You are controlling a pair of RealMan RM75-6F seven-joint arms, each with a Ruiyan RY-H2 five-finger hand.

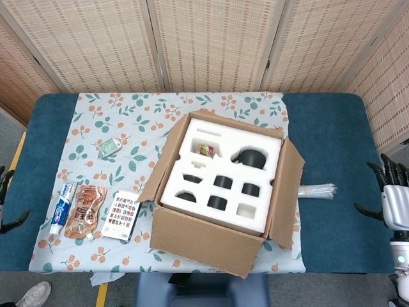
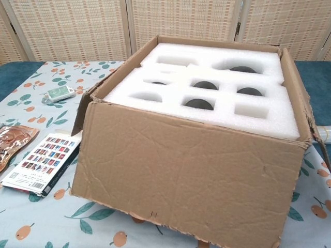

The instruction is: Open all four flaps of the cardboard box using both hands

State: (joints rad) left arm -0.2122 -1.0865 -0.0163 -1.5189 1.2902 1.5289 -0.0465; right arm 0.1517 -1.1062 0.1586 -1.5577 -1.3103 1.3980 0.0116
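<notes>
The cardboard box (image 1: 220, 195) sits mid-tabletop (image 1: 332, 128) on the patterned cloth (image 1: 128, 128), flaps folded out, white foam insert (image 1: 223, 173) with dark cups exposed. Right hand (image 1: 395, 201) is at the far right edge, off the box, fingers spread and holding nothing. Left hand (image 1: 5, 198) barely peeks in at the left edge; cannot tell its state. Left of the box lie a toothpaste tube (image 1: 61, 208), a copper pouch (image 1: 83, 220) and a booklet (image 1: 123, 215).

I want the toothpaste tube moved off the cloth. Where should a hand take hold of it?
Grip the toothpaste tube across its flat middle, from above. It lies flat, lengthwise toward the robot, with the copper-coloured pouch close on its right, so the left hand should come from the open left side.
</notes>
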